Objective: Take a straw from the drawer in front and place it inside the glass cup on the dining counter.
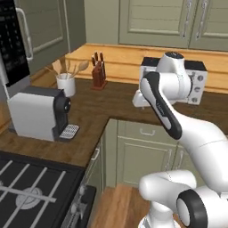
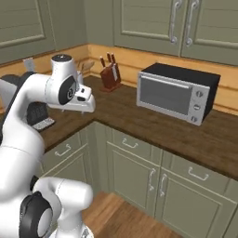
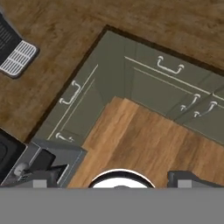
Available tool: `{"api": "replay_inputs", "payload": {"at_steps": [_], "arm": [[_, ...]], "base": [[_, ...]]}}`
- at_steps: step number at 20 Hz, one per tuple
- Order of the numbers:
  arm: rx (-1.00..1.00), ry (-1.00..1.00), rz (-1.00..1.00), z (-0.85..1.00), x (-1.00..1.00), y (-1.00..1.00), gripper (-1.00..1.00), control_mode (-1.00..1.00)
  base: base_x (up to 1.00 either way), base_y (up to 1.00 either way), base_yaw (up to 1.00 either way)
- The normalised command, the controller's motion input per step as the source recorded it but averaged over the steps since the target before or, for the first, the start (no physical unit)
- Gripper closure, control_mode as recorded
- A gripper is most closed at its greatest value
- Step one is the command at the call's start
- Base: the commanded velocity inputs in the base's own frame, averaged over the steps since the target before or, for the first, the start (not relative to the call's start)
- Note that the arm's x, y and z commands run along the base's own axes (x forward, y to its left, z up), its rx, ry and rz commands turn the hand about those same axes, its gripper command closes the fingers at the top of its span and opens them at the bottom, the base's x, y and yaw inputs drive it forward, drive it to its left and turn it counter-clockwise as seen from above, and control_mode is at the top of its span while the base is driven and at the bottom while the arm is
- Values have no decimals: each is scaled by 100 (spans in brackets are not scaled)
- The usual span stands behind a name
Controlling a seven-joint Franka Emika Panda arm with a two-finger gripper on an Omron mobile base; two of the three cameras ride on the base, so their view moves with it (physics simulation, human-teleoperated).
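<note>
My gripper [image 3: 113, 182] hangs above the kitchen corner and points straight down at the floor. Its jaws stand wide open with nothing between them. The white hand [image 1: 141, 99] sits just in front of the counter's edge, also seen as the hand [image 2: 83, 100] in the right base view. A sage-green drawer [image 1: 147, 132] with a small metal handle lies shut under the back counter, right of the corner; it is the drawer [image 2: 128, 142] and the drawer [image 3: 169, 65] in the other views. The straw is hidden. The glass cup and the dining counter are out of view.
A grey coffee machine [image 1: 40, 113], a white utensil holder [image 1: 66, 83] and a knife block [image 1: 99, 74] stand on the dark wood counter. A toaster oven sits at the right. A stove [image 1: 31, 187] is at lower left. Another shut drawer [image 3: 70, 94] faces the wooden floor [image 3: 140, 140].
</note>
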Motion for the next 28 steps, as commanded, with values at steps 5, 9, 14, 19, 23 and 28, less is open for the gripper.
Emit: {"api": "replay_inputs", "payload": {"at_steps": [5,9,14,19,23,28], "arm": [[0,0,0,0,0,0,-100,100],[4,0,-7,0,-7,20,-100,-100],[43,4,-15,-12,-17,-14,-100,-100],[64,4,0,-69,0,-86,-100,-100],[50,0,2,-97,0,-49,-100,-100],[40,0,9,-100,13,-13,-100,-100]], "base": [[0,97,-35],[-8,75,-23],[0,0,0],[0,0,0],[0,0,0],[0,0,0]]}}
